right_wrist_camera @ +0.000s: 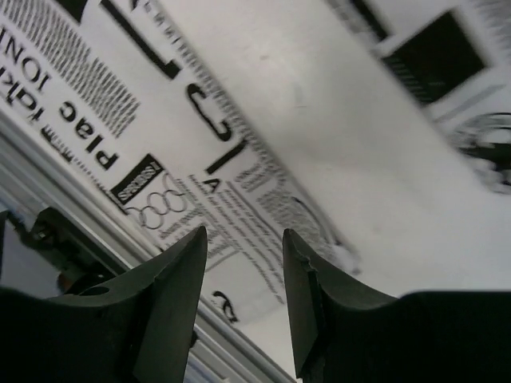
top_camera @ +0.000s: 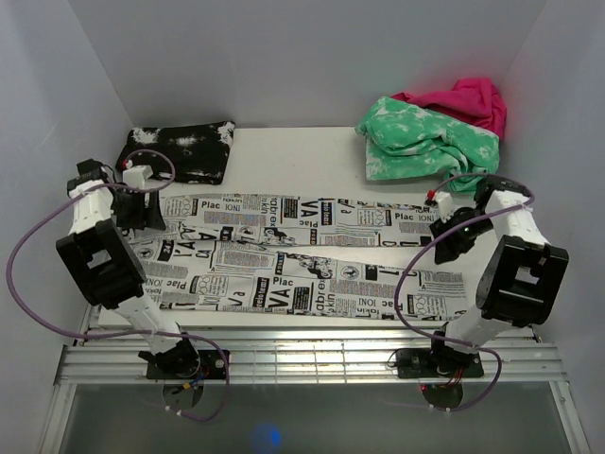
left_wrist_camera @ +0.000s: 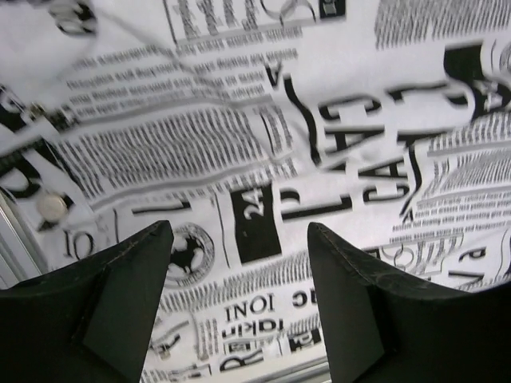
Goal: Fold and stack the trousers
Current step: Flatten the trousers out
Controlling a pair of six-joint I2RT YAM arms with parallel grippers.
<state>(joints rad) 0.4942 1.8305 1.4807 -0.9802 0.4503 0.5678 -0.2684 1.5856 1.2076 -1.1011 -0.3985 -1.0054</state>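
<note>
Top external view: the trousers [top_camera: 284,260] lie spread flat across the middle of the frame on the surface [top_camera: 293,156]. The waist end is at frame left, and both legs run toward frame right, parting slightly. The left tool [top_camera: 142,210] hangs over the waist end. The right tool [top_camera: 444,232] hangs over the upper leg near its hem.

Left wrist view: the fingers stand wide apart with nothing between them and printed cloth directly below. Right wrist view: the fingers are parted by a narrower gap and grip nothing. Neither tool touches the cloth.

Handling, as judged: the cloth looks thin, light and limp, so it will sag and bunch wherever it is unsupported. Take hold at the edges, waistband at frame left and hem at frame right, pinching both layers. Carry both ends together.

A black speckled garment [top_camera: 180,151] lies at upper left and a green-and-white garment [top_camera: 425,137] at upper right. Neither belongs to the task.
</note>
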